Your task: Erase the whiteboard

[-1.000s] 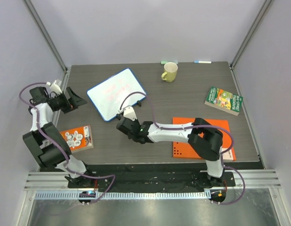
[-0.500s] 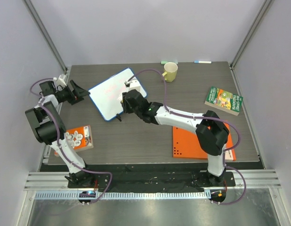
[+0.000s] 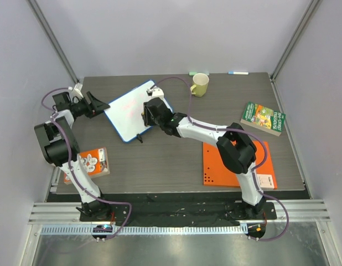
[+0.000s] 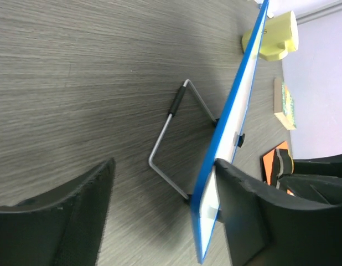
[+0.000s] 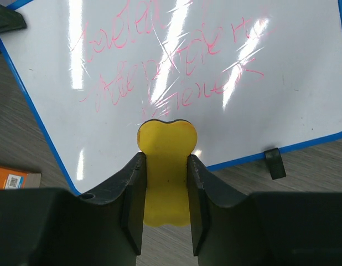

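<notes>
Two robot arms share a dark wood-grain surface [image 3: 226, 105] boxed in by pale grey walls [image 3: 160, 33], with slanting metal posts [image 3: 55, 39] at the rear corners.

The whiteboard [image 3: 132, 113], blue-rimmed and scrawled with red writing, stands at the left rear of the surface. It is propped at a tilt on a wire stand [image 4: 171, 133].

The left arm [image 3: 55, 138] reaches to the board's left edge. The left jaws are spread wide, with the blue rim between them and close against one finger. Whether that finger touches the rim cannot be told.

The right arm [image 3: 204, 130] stretches in from the right. The right jaws are pinched on a flat yellow pad [image 5: 165, 138]. The pad's tip lies over the lower part of the board, just under the writing.

A yellow mug [image 3: 199, 85] stands to the right of the board near the far edge. A green marker [image 3: 192, 72] and a white marker [image 3: 238, 72] lie along that edge. A green book [image 3: 263, 117] lies at the right. An orange sheet [image 3: 215, 166] lies at the right front, partly under the right arm. A small book [image 3: 92, 162] sits at the left front beside the left arm.
</notes>
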### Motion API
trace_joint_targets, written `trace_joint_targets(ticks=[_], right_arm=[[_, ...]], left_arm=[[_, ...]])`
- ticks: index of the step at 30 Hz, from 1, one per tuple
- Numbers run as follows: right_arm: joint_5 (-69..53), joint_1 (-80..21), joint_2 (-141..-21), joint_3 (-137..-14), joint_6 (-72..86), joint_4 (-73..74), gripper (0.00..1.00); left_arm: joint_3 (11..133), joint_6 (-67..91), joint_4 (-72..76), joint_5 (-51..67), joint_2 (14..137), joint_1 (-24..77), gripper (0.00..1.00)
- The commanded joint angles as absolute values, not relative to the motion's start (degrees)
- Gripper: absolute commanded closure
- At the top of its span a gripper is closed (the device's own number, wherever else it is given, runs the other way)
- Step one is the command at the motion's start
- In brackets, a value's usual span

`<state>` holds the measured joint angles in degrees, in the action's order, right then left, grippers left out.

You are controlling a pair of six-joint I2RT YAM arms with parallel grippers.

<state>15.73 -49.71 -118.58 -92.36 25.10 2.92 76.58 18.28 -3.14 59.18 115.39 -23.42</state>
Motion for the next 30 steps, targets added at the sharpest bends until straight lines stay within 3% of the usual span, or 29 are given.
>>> trace_joint_targets(ticks=[1, 7, 12, 13, 14, 17, 30], right_arm=[[14.33, -47.73, -119.35, -96.41, 24.17, -1.48, 0.99], [12.31, -45.0, -121.2, -98.52, 24.17, -4.66, 0.99], [12.66, -44.21, -125.41, -103.26, 21.98, -3.78, 0.99], [12.57, -44.12, -126.2, -104.14, 21.19, -3.61, 0.99], [12.57, -44.21, -127.95, -105.11, 20.75, -3.26, 0.98], [13.0, -44.12, -130.07, -107.75, 18.82, -3.51, 0.99], [15.03, -45.09, -131.66, -101.6, 14.15, -14.76, 0.99]], left_arm=[[78.49, 18.2, -0.18, 62.22, 116.54, -22.06, 0.31], [79.01, 12.22, -4.56, 64.42, 115.14, -20.57, 0.34], [80.33, 4.76, -12.28, 63.63, 114.43, -19.43, 0.46], [80.33, 3.88, -13.09, 63.2, 114.35, -19.51, 0.54], [80.33, 3.17, -13.7, 63.11, 114.43, -19.42, 0.77], [81.38, -1.74, -18.44, 61.97, 114.26, -19.42, 1.0], [84.55, -23.02, -36.81, 58.1, 111.36, -18.63, 1.0]])
